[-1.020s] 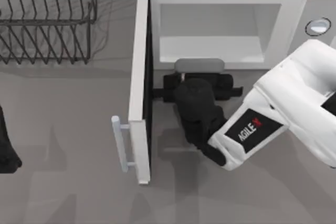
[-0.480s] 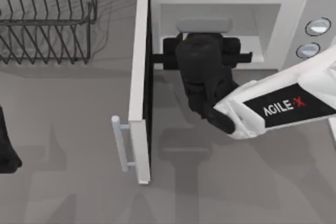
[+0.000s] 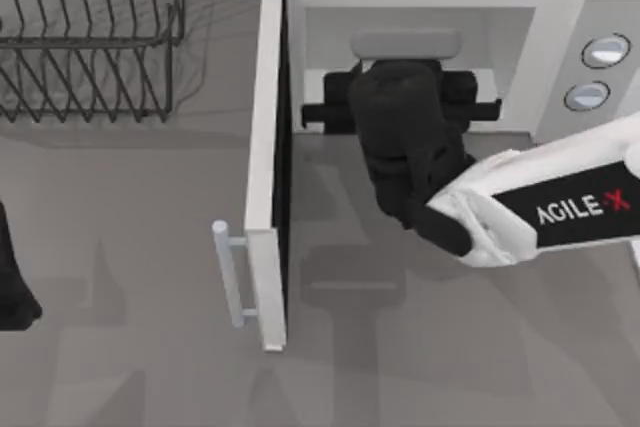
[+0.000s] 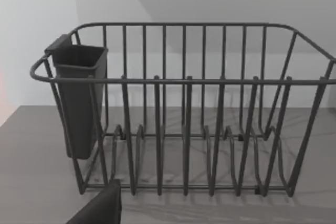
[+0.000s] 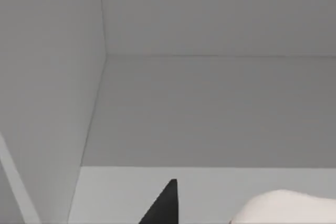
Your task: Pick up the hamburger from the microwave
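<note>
Microwave (image 3: 560,17) upper right of the top view, door (image 3: 268,167) swung wide open, right pincer (image 3: 405,47) reaching into the pale cavity. Hamburger (image 5: 286,208) just an off-white rounded lump held in the right pincer, low right in the right wrist view. Can't tell how far the pincer is open. Left arm parked at left edge, facing the wire rack (image 4: 184,114) with an empty-looking dark cup (image 4: 79,98).

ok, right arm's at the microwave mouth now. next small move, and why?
Probably ease the right gripper up and to the right, out of the microwave. The top view has it at the open microwave cavity's mouth; the right wrist view shows the hamburger as a pale lump between the gripper's fingers, with only one dark fingertip showing.
</note>
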